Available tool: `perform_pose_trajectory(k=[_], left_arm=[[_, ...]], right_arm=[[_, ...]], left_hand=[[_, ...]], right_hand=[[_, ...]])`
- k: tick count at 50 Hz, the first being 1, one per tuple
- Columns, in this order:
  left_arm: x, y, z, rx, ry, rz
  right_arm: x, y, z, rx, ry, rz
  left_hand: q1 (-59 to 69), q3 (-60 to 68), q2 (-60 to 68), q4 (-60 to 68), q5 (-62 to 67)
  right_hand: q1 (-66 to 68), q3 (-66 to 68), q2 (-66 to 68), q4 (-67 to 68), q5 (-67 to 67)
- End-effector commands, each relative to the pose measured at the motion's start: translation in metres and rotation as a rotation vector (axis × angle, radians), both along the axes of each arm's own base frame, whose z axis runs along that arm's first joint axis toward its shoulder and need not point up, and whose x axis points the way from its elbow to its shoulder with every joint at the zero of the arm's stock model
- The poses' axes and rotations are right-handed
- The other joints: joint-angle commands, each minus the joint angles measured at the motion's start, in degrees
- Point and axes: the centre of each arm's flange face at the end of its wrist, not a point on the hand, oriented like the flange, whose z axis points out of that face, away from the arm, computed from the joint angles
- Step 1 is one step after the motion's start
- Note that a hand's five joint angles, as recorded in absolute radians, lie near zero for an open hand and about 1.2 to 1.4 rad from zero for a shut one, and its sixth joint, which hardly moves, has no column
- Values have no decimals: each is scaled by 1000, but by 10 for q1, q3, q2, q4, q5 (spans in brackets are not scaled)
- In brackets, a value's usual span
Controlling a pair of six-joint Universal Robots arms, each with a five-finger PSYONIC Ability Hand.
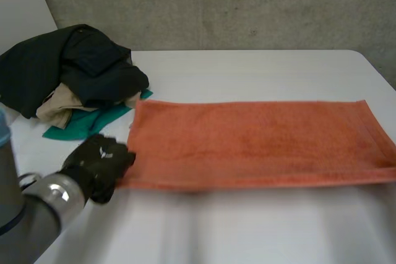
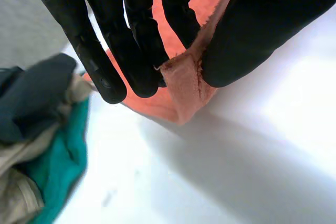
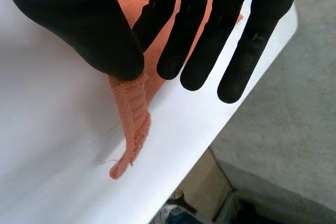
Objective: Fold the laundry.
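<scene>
A long orange towel (image 1: 247, 143) lies across the white table (image 1: 247, 233) with its near edge held up. My left hand (image 1: 99, 165) is at its near left corner. In the left wrist view the left hand's fingers (image 2: 131, 40) and thumb pinch that corner of the towel (image 2: 181, 95), lifted a little off the table. In the right wrist view my right hand (image 3: 94, 30) pinches a frayed corner of the towel (image 3: 131, 114) between thumb and fingers, close to the table's edge.
A pile of dark, beige and teal laundry (image 1: 74, 75) sits at the back left, just beyond the towel's left end, and lies beside my left hand's fingers (image 2: 37, 108). Past the right hand the table's edge (image 3: 210, 129) drops to grey floor.
</scene>
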Motion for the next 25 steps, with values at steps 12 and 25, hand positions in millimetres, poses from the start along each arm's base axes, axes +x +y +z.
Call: perform_pose_trajectory(k=[12, 25], left_arm=[[-48, -93, -28, -180, 48, -14], [-99, -192, -45, -380, 118, 21]], right_arm=[[38, -77, -9, -342, -78, 84], [69, -147, -42, -486, -69, 149]], left_hand=[[149, 114, 112, 109, 120], [149, 114, 112, 109, 120]], right_hand=[[164, 117, 122, 112, 116], [164, 117, 122, 112, 116]])
